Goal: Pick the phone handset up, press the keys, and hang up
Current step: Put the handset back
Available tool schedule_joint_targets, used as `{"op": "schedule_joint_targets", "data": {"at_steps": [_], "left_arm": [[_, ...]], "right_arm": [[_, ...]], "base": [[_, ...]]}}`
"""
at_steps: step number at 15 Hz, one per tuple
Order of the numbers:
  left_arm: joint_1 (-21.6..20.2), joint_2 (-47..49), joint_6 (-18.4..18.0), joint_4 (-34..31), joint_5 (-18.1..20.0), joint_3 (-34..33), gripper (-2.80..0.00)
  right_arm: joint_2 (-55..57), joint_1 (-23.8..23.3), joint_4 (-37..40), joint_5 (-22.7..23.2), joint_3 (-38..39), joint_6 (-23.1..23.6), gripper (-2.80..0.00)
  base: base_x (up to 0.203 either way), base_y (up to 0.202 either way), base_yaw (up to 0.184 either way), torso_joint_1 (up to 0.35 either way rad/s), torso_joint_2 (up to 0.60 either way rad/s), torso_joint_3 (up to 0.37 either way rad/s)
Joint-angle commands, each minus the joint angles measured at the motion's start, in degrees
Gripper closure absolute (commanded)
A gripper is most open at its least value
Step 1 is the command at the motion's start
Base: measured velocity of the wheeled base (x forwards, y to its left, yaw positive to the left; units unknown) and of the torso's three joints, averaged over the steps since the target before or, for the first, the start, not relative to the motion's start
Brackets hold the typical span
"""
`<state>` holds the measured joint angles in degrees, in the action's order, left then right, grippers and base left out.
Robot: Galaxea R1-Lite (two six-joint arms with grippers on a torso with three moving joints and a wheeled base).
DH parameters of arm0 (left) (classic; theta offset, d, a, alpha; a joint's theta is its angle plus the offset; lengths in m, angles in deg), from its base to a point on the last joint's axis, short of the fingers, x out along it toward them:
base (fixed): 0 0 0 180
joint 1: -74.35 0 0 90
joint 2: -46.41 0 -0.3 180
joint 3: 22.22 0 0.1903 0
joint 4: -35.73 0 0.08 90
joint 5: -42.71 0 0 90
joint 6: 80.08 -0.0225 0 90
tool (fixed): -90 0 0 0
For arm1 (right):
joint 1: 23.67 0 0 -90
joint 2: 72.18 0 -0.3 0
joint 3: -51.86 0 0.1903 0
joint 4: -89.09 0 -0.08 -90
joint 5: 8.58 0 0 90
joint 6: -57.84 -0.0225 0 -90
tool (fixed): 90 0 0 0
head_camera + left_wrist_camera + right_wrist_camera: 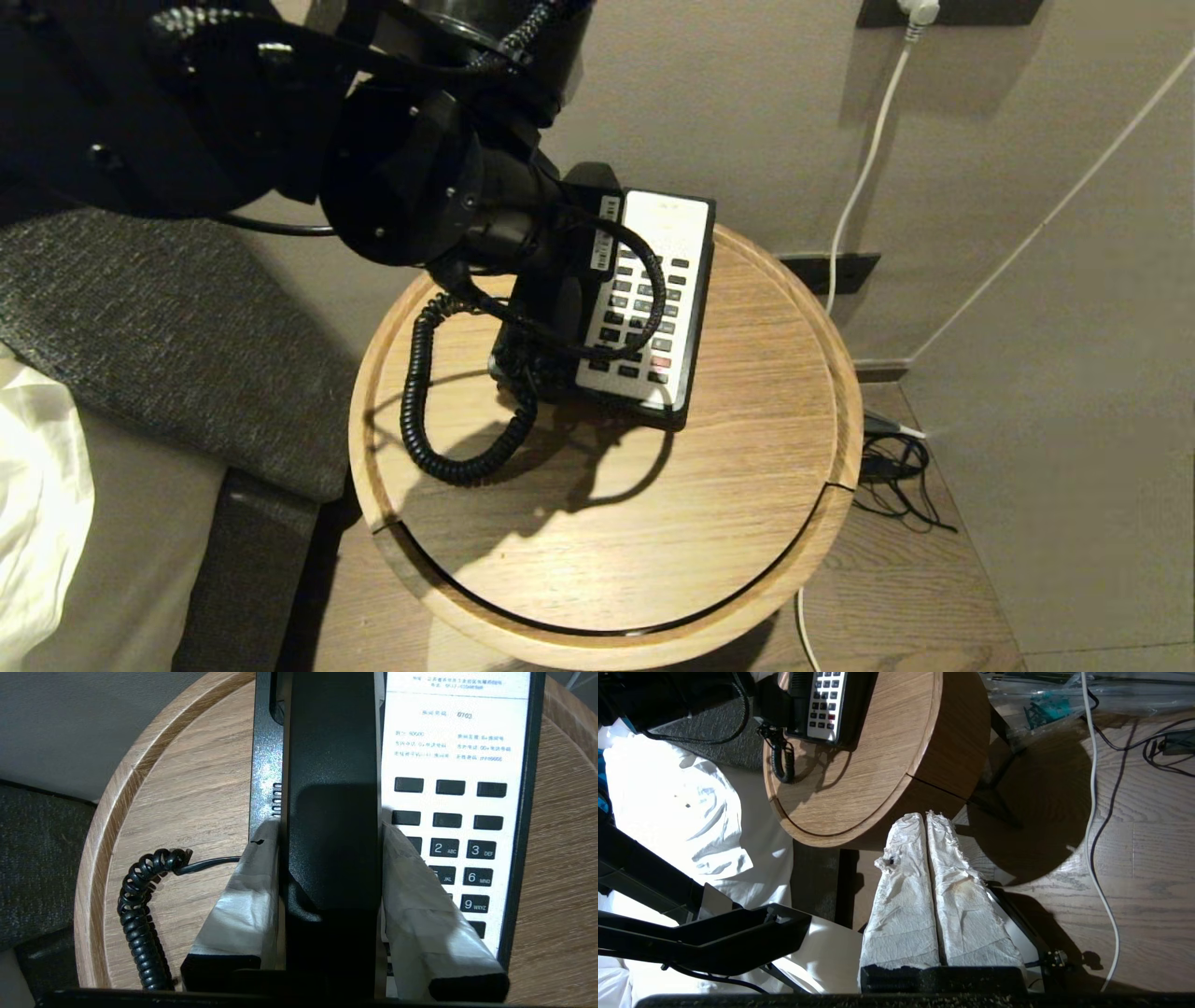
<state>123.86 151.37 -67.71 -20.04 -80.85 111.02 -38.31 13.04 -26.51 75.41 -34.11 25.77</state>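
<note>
The phone handset [331,788], a long glossy black receiver, sits between the tape-wrapped fingers [252,882] of my left gripper [329,828], which is shut on its middle. It lies lengthwise over the left side of the phone base [695,327]; whether it rests in the cradle I cannot tell. The keys [476,849] lie in rows on the white faceplate beside it, also the keys [644,313] in the head view. The coiled cord [420,401] loops over the round wooden table [747,485]. My right gripper [926,816] hangs shut and empty below the table's front edge.
The left arm [401,177] covers the phone's left half in the head view. A white cable [864,177] runs down the wall and black cables [896,467] lie on the floor at the right. A grey upholstered bed edge [140,327] with a white sheet [37,485] is at the left.
</note>
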Motion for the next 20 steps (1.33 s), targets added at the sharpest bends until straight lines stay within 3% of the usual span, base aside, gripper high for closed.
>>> {"op": "schedule_joint_targets", "data": {"at_steps": [1, 20], "left_arm": [[0.70, 0.29, 0.11, -0.16, -0.19, -0.10, 0.00], [0.85, 2.02, 0.81, -0.12, -0.54, -1.50, 0.00]], "right_arm": [[-0.45, 0.03, 0.19, -0.05, 0.97, -0.18, 0.00], [-2.10, 0.03, 0.26, 0.65, 3.33, -0.18, 0.00]], "base": [[0.000, 0.000, 0.000, 0.000, 0.00, 0.000], [0.000, 0.000, 0.000, 0.000, 0.00, 0.000]]}}
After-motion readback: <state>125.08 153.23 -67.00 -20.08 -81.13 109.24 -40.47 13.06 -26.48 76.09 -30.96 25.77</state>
